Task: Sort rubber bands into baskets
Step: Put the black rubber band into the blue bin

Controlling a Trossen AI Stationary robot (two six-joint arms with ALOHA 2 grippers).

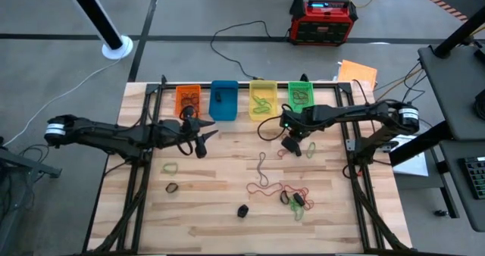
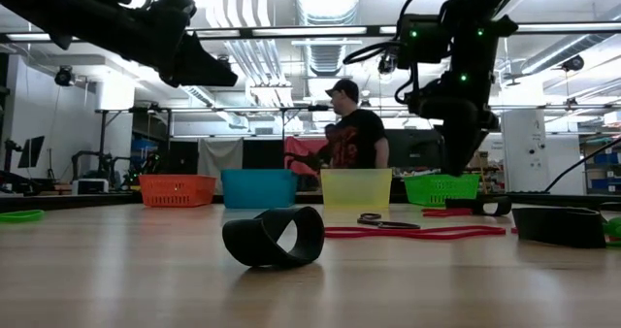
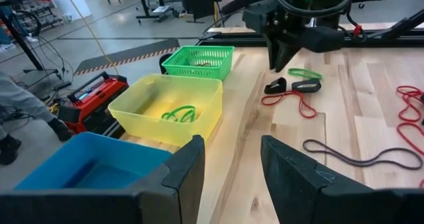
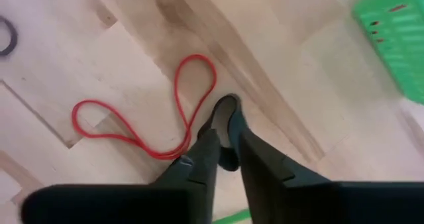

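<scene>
Black rubber band (image 4: 224, 121) (thick loop) on the table below right end effector (image 4: 225, 141); left (image 3: 232, 164) parted.

- No text, label, brand, number or sign can be read in any of the four views.
- The red-black box (image 1: 321, 21) on the floor, well beyond the fingers of both arms, has a small lit panel on top; it may carry figures, but they are too small to make out.
- The dark shirt of the person (image 2: 355, 134) behind the table seems plain from here.
</scene>
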